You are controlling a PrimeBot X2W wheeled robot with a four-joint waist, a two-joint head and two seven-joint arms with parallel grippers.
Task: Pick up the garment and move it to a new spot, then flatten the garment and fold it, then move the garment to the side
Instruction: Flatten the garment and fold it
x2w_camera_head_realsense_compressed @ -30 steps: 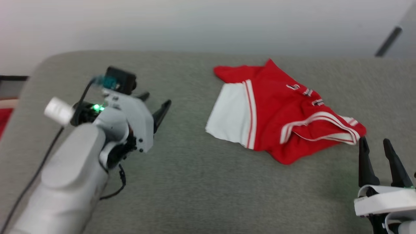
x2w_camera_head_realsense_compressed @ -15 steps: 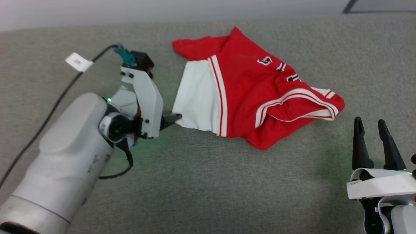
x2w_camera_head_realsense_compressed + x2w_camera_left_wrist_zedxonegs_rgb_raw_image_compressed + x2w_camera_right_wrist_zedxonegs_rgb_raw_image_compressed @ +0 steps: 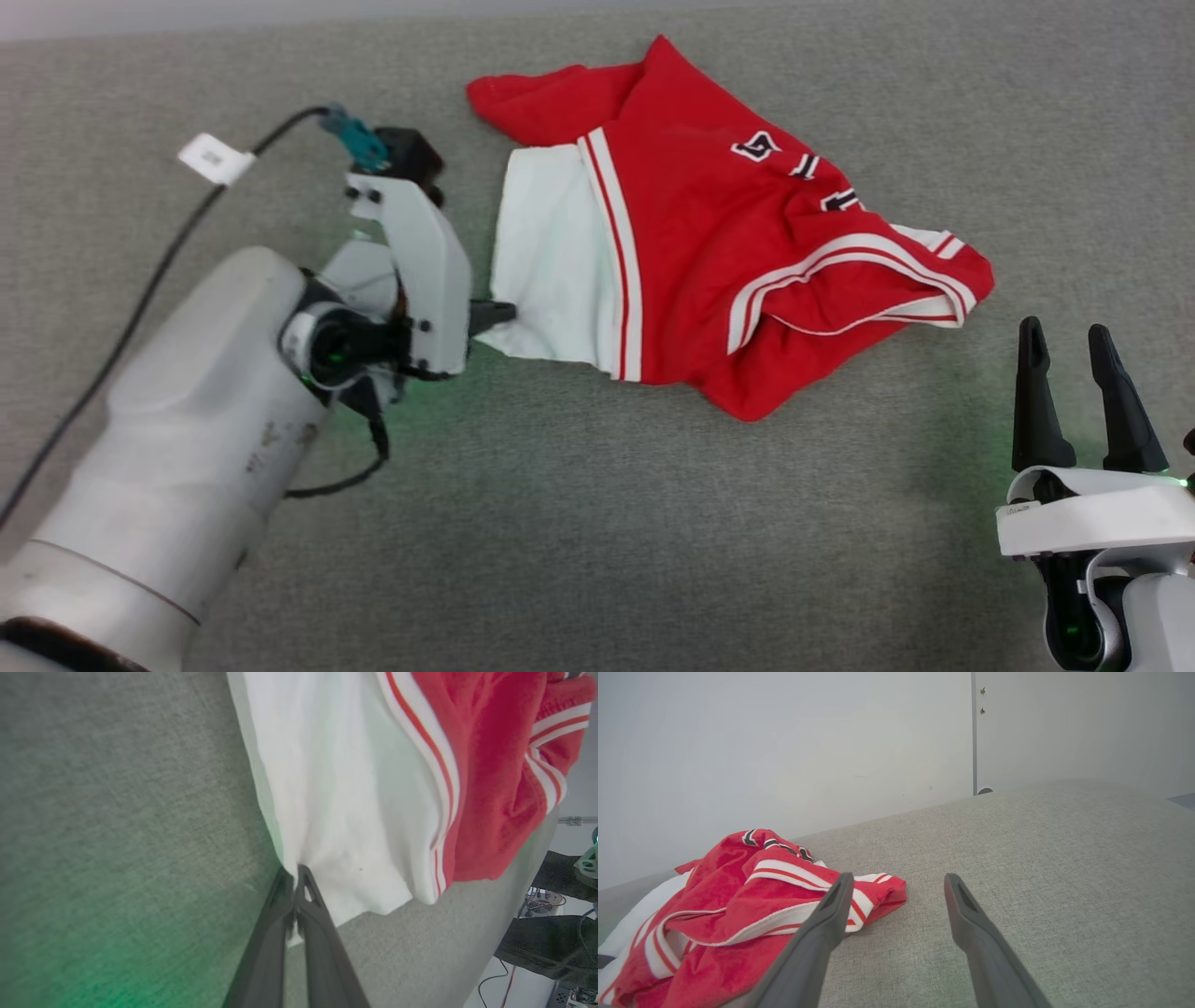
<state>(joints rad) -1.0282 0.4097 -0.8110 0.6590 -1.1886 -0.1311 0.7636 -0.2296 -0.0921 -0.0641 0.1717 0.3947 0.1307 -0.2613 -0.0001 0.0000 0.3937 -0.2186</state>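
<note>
The garment (image 3: 709, 243), a red jersey with a white sleeve, striped trim and black-and-white lettering, lies crumpled on the grey couch surface. My left gripper (image 3: 499, 313) is shut on the near corner of its white sleeve (image 3: 336, 802); the left wrist view has both fingers pressed together on the sleeve's edge (image 3: 295, 877). My right gripper (image 3: 1074, 331) stands open at the lower right, a short way off the jersey's striped right end (image 3: 873, 891), with nothing between its fingers.
The grey fabric surface (image 3: 597, 523) stretches wide in front of and to the right of the jersey. A black cable with a white tag (image 3: 215, 159) runs from the left wrist. A pale wall (image 3: 784, 742) rises behind the surface.
The head camera tilted down. My left gripper swung in from the left to the white sleeve's corner and shut on it. The right gripper has moved slightly down and away from the jersey's right end, still open.
</note>
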